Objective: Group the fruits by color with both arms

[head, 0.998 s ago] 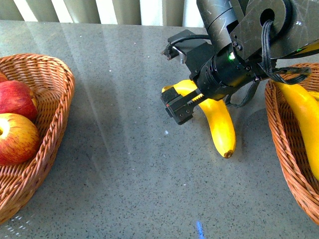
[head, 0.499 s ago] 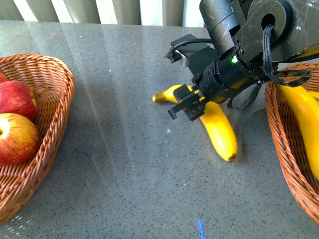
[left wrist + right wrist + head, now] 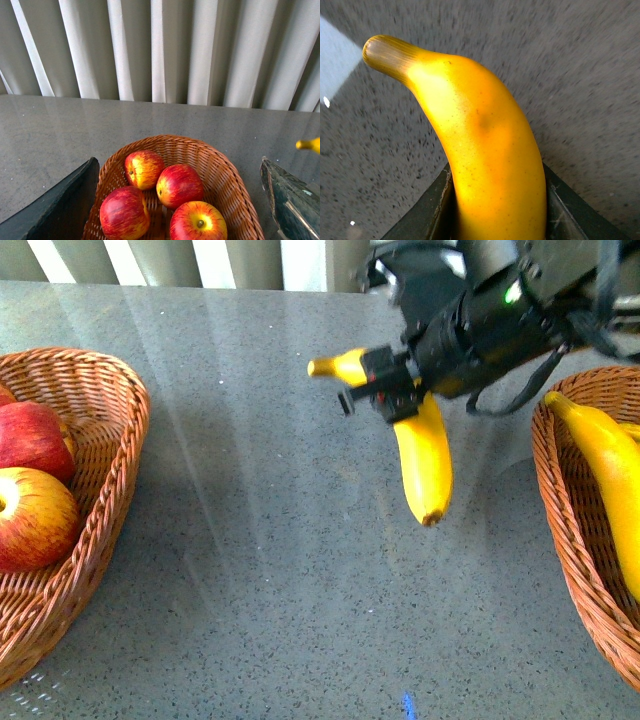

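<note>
Above the grey table (image 3: 250, 570), right end effector (image 3: 385, 390) clamps banana (image 3: 422, 455).

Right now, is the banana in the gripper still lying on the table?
No, the right gripper holds the banana up, clear of the table.

My right gripper (image 3: 385, 398) has lifted the banana (image 3: 420, 455) off the counter (image 3: 260, 540); it hangs clamped in the jaws, brown tip down, higher than before.
</note>
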